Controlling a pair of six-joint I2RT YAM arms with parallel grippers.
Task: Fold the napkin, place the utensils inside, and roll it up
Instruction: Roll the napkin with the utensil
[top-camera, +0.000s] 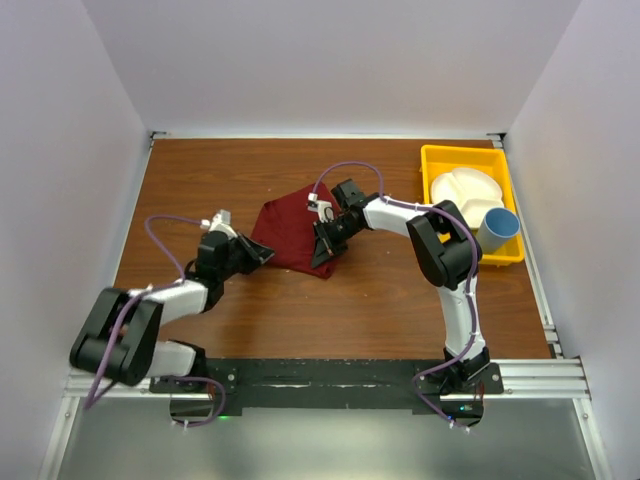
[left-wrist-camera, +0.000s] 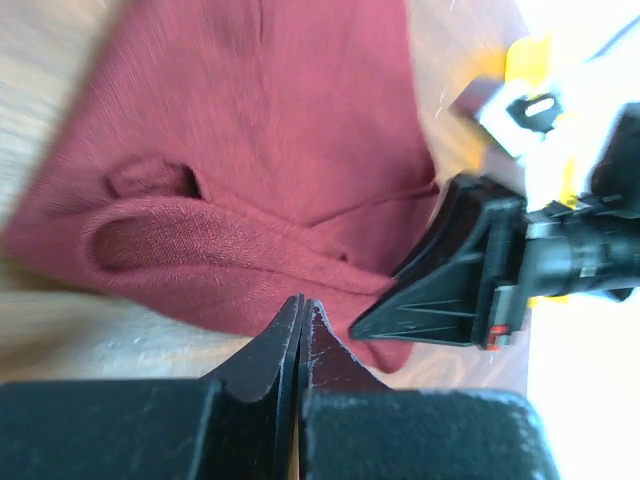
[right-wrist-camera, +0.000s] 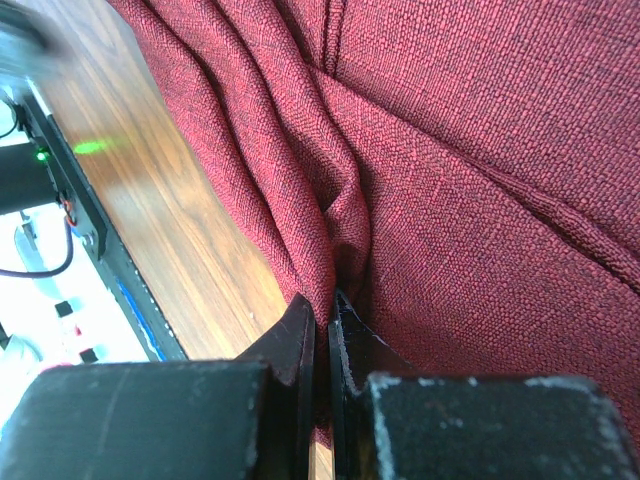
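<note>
Right gripper (right-wrist-camera: 322, 305): the jaws are closed to a thin slit and pinch a bunched fold of the napkin (top-camera: 290, 232). This shows only in the right wrist view, where creases of the red cloth run down into the fingertips. From above, the arm covers the grip point.

Left gripper (left-wrist-camera: 301, 305): the jaws are pressed together with no gap. The tips are in the air above the near edge of the napkin; whether cloth is caught between them cannot be told. The left wrist view also shows a loose tuck in the cloth ahead of the tips, and the right gripper just ahead and to the right.

The top view alone shows the layout. The napkin lies rumpled on the wooden table (top-camera: 350, 295) between the two grippers. Well to the right of the right gripper, a yellow tray (top-camera: 440, 156) holds a white plate (top-camera: 462, 190) and a blue cup (top-camera: 500, 228).
</note>
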